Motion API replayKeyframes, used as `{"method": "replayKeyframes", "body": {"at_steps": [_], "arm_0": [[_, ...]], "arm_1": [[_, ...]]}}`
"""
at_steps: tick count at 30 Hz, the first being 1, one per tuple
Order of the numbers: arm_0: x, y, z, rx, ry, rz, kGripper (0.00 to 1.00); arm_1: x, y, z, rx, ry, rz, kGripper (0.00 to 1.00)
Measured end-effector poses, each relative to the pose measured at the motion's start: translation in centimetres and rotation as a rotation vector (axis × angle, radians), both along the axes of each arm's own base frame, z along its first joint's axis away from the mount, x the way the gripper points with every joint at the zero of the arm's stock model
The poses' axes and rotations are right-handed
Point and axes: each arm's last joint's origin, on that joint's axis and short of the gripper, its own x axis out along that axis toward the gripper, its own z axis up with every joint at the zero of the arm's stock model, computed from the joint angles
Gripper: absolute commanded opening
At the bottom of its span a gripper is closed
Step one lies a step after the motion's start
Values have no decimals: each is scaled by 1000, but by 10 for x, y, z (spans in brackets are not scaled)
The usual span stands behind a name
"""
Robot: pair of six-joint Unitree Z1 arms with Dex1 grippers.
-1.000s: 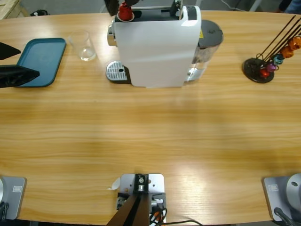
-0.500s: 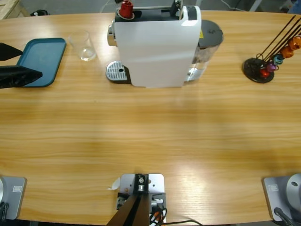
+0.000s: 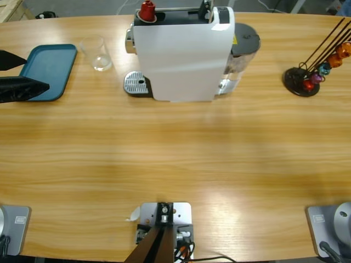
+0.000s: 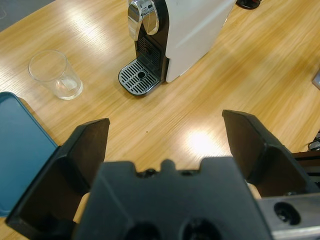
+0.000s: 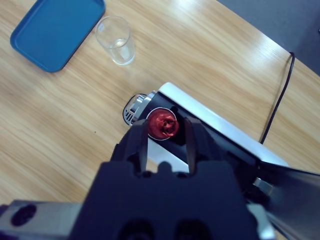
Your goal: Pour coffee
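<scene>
One coffee machine (image 3: 184, 55), one glass (image 3: 98, 53), one tray (image 3: 49, 71), one capsule rack (image 3: 304, 81).

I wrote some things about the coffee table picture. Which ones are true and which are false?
1. The glass stands on the blue tray. False: it stands on the table beside the tray.
2. A red capsule sits on top of the coffee machine. True.
3. The left gripper is open and holds nothing. True.
4. The capsule holder stands next to the tray. False: it stands at the table's other end.
</scene>
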Motion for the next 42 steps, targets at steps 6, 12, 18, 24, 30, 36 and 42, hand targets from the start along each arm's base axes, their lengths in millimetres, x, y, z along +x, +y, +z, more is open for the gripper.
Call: {"method": "replayKeyframes", "body": {"at_steps": [6, 12, 18, 24, 30, 36, 42], "arm_0": [[0, 0, 0, 0, 0, 0, 977], [0, 0, 0, 0, 0, 0, 977], [0, 0, 0, 0, 0, 0, 977], [0, 0, 0, 0, 0, 0, 977], [0, 0, 0, -2, -3, 0, 977], [0, 0, 1, -4, -5, 0, 977], [0, -1, 1, -4, -4, -4, 982]], "arm_1": [[0, 1, -2, -6, 5, 0, 287], [3, 4, -9, -23, 16, -1, 287], [8, 9, -19, -47, 20, -4, 287], [9, 7, -20, -94, -15, -36, 287], [10, 5, -20, -114, -31, -48, 478], [-17, 16, -9, -68, 2, 119, 525], [-75, 1, 40, 48, 10, 237, 522]]}}
